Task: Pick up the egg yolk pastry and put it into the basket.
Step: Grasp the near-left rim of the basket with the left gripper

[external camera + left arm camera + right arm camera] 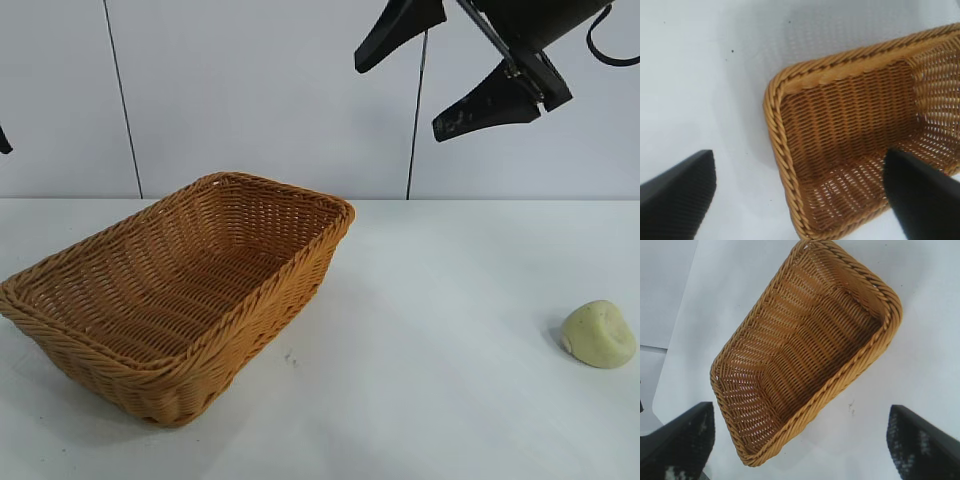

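Observation:
The egg yolk pastry [598, 334], a small pale yellow dome, lies on the white table at the right; neither wrist view shows it. The woven orange-tan basket [262, 320] stands empty at the left centre, and also shows in the left wrist view [777, 150] and the right wrist view [840, 385]. My right gripper [398, 100] hangs open and empty high above the table's middle, well up and left of the pastry; it shows in its own view [800, 410]. My left gripper [800, 165] is open and empty above one end of the basket.
The white table [450, 380] stretches bare between the basket and the pastry. A pale panelled wall [260, 90] stands behind it. A dark sliver of the left arm [3, 140] shows at the far left edge.

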Action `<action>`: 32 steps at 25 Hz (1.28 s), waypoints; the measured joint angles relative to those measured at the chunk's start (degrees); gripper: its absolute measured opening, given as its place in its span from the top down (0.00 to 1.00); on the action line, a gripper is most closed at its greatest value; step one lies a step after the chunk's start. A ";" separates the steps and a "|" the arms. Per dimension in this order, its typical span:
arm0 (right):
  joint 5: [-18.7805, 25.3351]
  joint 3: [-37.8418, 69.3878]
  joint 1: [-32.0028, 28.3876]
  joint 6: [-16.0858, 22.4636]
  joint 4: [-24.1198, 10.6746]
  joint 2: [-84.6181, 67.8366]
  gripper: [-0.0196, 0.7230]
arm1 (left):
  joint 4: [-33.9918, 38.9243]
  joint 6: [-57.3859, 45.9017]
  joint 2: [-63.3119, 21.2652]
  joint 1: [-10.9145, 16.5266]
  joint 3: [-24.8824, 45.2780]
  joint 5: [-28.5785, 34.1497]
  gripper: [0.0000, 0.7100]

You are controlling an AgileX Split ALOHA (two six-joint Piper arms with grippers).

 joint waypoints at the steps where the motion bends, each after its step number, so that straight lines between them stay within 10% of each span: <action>1: 0.00 0.00 0.00 0.00 0.00 0.00 0.11 | 0.05 -0.05 0.00 0.00 0.00 -0.04 0.02; 32: -0.06 0.00 0.00 0.00 0.00 0.00 0.11 | -14.28 7.33 32.51 -0.11 0.00 -12.28 0.03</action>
